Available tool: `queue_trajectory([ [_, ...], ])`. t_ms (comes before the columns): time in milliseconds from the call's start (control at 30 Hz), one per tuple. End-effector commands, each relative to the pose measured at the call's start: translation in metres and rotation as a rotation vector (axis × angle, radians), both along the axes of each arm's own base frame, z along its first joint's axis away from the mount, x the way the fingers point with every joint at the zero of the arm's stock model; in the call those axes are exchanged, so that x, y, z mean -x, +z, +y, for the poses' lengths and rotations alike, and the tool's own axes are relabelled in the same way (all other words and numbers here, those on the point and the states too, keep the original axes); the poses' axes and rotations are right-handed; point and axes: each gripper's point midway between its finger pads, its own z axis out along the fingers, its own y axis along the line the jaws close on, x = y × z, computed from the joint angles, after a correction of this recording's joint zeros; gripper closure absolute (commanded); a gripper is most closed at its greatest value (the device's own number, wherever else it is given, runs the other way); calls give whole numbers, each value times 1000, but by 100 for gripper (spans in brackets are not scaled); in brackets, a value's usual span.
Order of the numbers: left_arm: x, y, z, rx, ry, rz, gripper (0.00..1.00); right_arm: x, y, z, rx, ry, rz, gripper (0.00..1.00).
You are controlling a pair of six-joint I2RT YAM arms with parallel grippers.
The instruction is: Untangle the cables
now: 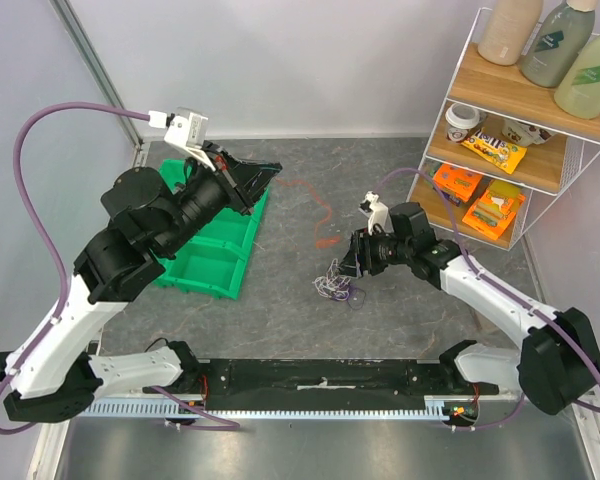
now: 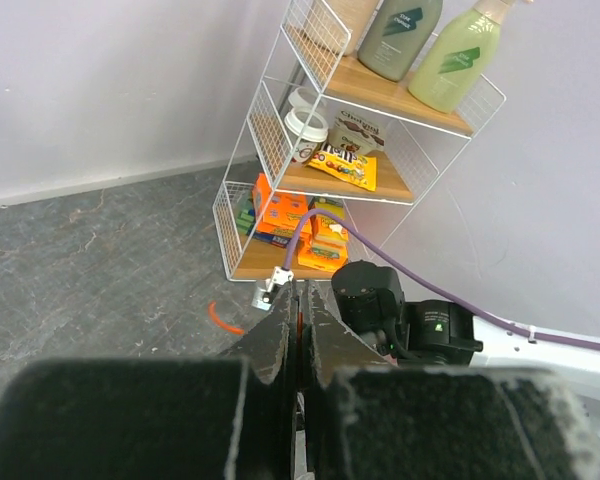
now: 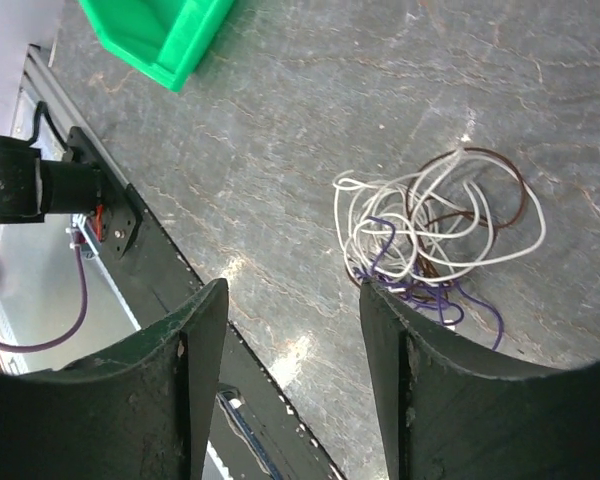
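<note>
Cables lie in one loose clump on the grey table, near its middle and a little toward the near edge. From above the clump is too small to tell strand from strand, and its far side is tucked under the right gripper. The right wrist view sorts it out better. White loops make up most of the clump, a dark brown loop rings the outer side, and purple strands trail from the bottom. The purple strands run up to the edge of one finger and pass out of sight behind it, so I cannot tell whether they touch it. That gripper's two fingers stand apart with only bare table showing between them. The clump sits just outside the gap, beside that one finger and not between the pair.

A separate red-orange strand hangs from the left gripper farther back, well apart from the clump. Its far end fades out toward the left gripper, which is raised over the far end of the green bin at the left. That gripper's fingers are pressed together. A sliver of orange shows in the seam, where the strand is pinched. A wire rack stands at the far right, cut off by the frame.
</note>
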Motion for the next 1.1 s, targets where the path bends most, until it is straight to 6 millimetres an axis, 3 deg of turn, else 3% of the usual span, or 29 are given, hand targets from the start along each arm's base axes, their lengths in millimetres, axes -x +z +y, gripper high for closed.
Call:
queue_trajectory([
  [0,2,19,0,45,-11,-35,98,-1,58,13,-120,103,-197,35],
  [133,3,17,-6,40,-33,-27,98,8,97,10,-195,123,-347,27],
  [267,7,11,-16,23,-86,-1,99,1,161,3,-225,70,-520,14],
  [433,14,-2,-28,15,-153,55,98,-4,211,18,-282,132,-570,11],
  [600,20,-7,-39,19,-213,87,98,-15,243,38,-301,170,-645,11],
  [800,23,-2,-44,40,-240,100,98,-27,248,51,-296,193,-666,13],
  [900,23,4,-44,61,-240,100,98,-31,236,51,-280,176,-640,25],
  [1000,21,13,-41,82,-222,78,98,-30,220,54,-288,172,-588,63],
  [1067,19,22,-34,94,-190,44,98,-27,204,52,-277,166,-552,79],
])
